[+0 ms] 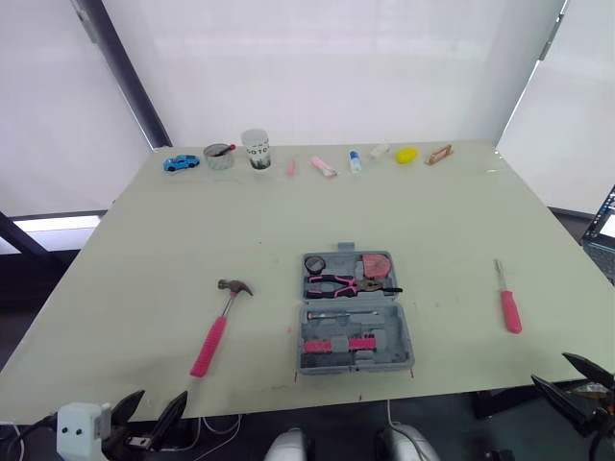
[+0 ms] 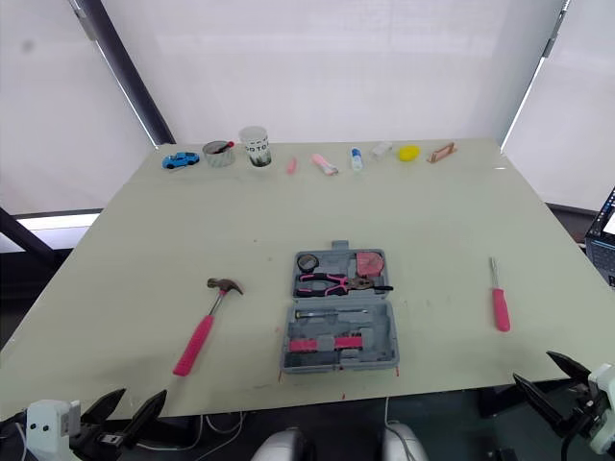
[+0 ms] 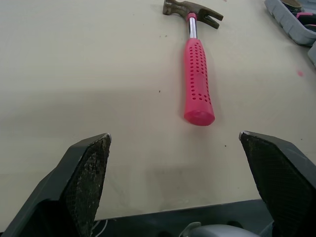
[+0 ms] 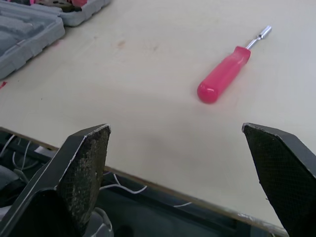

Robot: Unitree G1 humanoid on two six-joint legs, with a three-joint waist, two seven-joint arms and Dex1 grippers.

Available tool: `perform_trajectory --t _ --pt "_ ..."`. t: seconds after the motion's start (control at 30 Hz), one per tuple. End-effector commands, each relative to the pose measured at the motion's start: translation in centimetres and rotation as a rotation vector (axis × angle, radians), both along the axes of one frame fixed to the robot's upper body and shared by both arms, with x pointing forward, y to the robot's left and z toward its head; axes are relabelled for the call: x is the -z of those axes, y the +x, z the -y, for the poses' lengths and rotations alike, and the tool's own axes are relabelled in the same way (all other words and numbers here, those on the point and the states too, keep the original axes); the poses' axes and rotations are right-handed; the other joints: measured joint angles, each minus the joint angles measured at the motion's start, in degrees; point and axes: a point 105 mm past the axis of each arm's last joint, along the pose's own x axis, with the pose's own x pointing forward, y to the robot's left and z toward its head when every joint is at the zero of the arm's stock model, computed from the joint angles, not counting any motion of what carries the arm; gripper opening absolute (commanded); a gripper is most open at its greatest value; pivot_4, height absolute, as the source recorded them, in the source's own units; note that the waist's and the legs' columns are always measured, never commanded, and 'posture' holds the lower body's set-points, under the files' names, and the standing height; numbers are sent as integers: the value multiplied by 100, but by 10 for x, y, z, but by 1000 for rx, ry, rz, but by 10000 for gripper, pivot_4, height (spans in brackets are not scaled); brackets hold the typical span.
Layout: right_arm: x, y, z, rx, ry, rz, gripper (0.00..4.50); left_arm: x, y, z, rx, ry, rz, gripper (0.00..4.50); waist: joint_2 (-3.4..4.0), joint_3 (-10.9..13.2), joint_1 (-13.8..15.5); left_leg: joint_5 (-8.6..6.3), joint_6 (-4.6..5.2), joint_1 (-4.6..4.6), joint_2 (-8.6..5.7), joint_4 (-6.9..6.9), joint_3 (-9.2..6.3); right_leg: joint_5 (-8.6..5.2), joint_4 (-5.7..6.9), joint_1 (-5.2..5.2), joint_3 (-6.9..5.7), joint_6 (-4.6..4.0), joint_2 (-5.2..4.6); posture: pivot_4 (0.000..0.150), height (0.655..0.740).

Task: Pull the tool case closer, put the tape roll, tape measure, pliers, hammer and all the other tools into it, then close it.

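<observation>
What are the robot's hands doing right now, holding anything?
Left hand: open, empty, facing the hammer.
Right hand: open, empty, facing the pink screwdriver.

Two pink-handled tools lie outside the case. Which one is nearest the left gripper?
The hammer, left of the tool case, its handle end toward the left gripper. The screwdriver lies right of the case, by the right gripper.

Bright, diffuse light glows through the white screens (image 1: 336, 67) behind the surface (image 1: 144, 250). Shadows under the hammer (image 3: 197, 84) are thin and soft.
</observation>
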Motion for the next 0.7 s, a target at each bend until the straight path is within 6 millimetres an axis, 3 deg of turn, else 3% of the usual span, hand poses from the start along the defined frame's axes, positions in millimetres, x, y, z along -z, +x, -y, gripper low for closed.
perform_trajectory --t 0.03,0.2,0.33,0.57,0.7 --pt "-28 18 -15 -77 -9 106 45000 -9 15 -2 13 46 38 44369 1 0 2 0 0 0 0 0 -1 0 0 0 -1 0 0 1500 7400" --pt "-57 45 -63 -274 38 199 45000 -31 52 2 22 91 82 44369 1 0 13 1 1 0 0 0 -7 0 9 1 -6 -1 4 1500 7400" --pt "-78 56 -102 -465 62 231 45000 -51 86 18 76 101 85 44369 1 0 56 1 1 -7 -7 0 -9 15 9 2 -6 -25 4 1500 7400" --pt "-112 58 -163 -805 50 304 45000 -54 126 22 81 155 -71 44369 0 2 127 2 2 -6 -16 0 -15 18 11 3 -13 -24 12 1500 7400" --pt "-122 57 -184 -918 55 325 45000 -51 142 25 78 166 -117 44369 -2 3 141 2 1 -8 -19 0 -21 31 11 4 -17 -4 14 1500 7400"
